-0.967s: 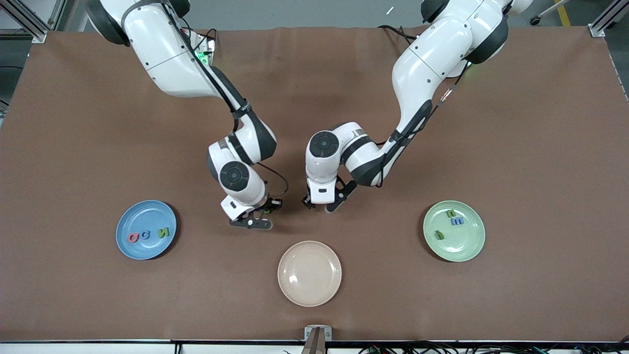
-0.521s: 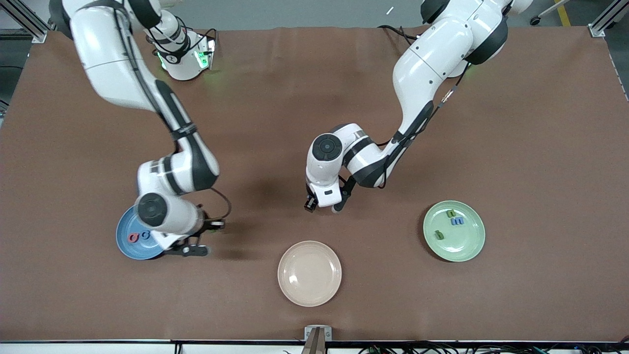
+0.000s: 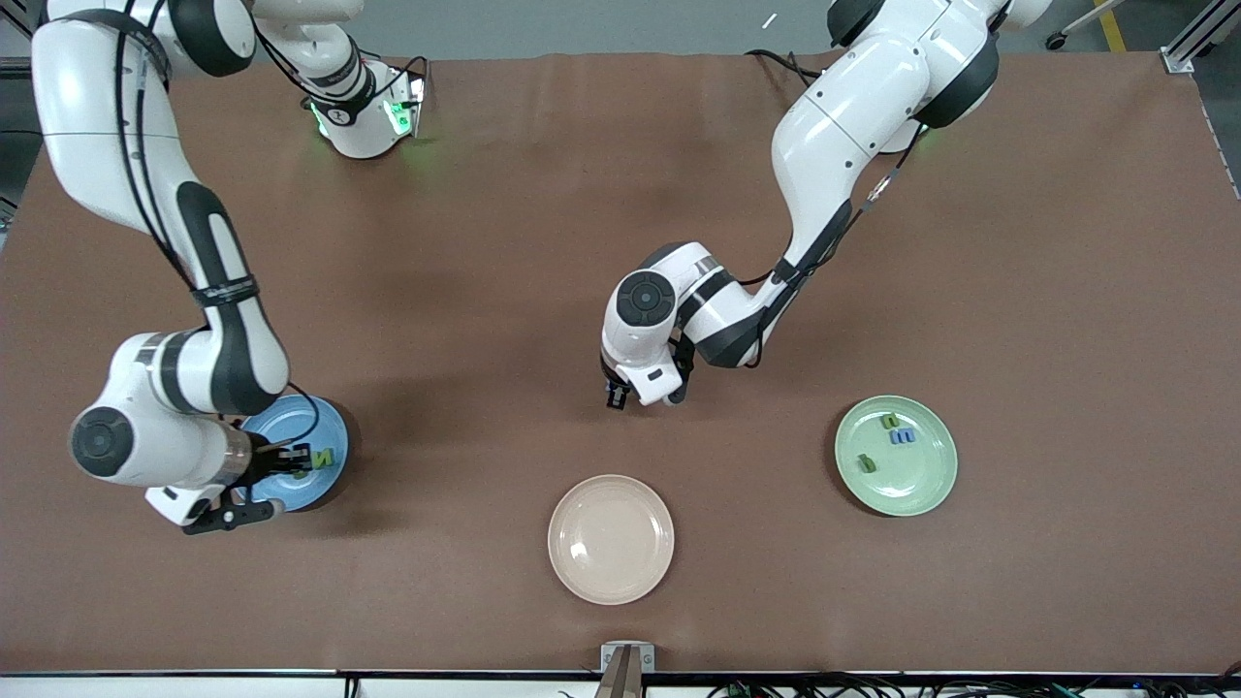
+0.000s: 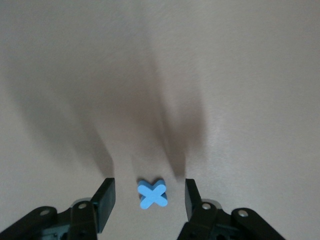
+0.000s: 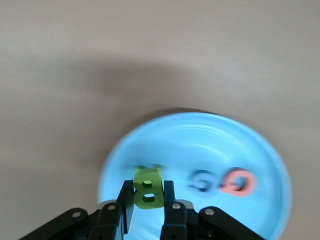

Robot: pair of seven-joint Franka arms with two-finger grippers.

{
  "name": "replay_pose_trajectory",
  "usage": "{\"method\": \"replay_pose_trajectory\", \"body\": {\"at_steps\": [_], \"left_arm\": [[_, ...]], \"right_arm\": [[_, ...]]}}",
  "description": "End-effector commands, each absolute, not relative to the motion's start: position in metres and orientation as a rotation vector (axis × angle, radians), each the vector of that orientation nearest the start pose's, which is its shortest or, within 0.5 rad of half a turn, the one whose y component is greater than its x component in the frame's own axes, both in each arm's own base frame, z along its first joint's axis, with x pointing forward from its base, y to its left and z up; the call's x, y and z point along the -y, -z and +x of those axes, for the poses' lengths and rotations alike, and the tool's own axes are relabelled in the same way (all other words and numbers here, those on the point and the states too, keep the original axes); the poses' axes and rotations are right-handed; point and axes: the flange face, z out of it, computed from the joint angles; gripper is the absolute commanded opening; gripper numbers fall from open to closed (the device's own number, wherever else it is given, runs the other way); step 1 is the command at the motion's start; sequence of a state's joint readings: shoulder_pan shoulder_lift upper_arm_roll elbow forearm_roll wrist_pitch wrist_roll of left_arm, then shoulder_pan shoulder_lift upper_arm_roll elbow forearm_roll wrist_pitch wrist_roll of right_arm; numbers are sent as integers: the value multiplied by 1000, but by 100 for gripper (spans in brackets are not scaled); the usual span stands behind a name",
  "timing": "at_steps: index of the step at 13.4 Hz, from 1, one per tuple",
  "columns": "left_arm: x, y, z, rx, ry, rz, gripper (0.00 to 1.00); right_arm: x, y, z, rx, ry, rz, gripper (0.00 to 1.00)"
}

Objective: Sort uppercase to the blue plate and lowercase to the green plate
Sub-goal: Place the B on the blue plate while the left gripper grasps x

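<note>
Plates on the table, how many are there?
3: the blue plate toward the right arm's end, the beige plate in the middle nearest the front camera, and the green plate toward the left arm's end.

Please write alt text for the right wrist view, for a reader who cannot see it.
The right gripper holds a green B between shut fingers, over the blue plate. A blue G and a pink-red Q-like ring lie on the plate, on the brown table.

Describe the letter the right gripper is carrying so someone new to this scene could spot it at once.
Find the blue plate at the right arm's end of the table. The right gripper is over it, shut on the green B. Unlike the green N, blue G and pink-red ring lying on that plate, it is pinched between the fingers.
</note>
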State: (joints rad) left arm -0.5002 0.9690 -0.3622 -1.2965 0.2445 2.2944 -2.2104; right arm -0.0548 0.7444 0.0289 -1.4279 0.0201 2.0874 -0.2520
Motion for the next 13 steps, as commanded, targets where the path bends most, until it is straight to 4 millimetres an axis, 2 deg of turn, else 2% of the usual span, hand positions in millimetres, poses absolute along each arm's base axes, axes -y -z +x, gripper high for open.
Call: {"method": "replay_pose_trajectory", "body": {"at_steps": [1, 5, 7, 8, 11, 12, 13], "left_arm": [[523, -190, 544, 2077, -216, -2463, 65], [525, -185, 542, 2073, -218, -2468, 65], [527, -181, 539, 2062, -223, -2471, 65], [529, -180, 537, 2057, -222, -2477, 65], [538, -172, 533, 2082, -228, -2520, 64], [537, -170, 534, 2084, -219, -2524, 55], [535, -170, 536, 2082, -212, -2526, 45]], "right_arm": [[45, -239, 709, 372, -161, -3046, 12], [65, -219, 692, 368, -310, -3001, 20], [69, -210, 686, 358, -333, -2995, 36], [69, -206, 685, 360, -342, -2992, 41], [70, -207, 685, 354, -342, -2991, 89], [75, -211, 687, 342, -326, -2992, 100], [76, -217, 690, 342, -307, -2995, 100]]}}
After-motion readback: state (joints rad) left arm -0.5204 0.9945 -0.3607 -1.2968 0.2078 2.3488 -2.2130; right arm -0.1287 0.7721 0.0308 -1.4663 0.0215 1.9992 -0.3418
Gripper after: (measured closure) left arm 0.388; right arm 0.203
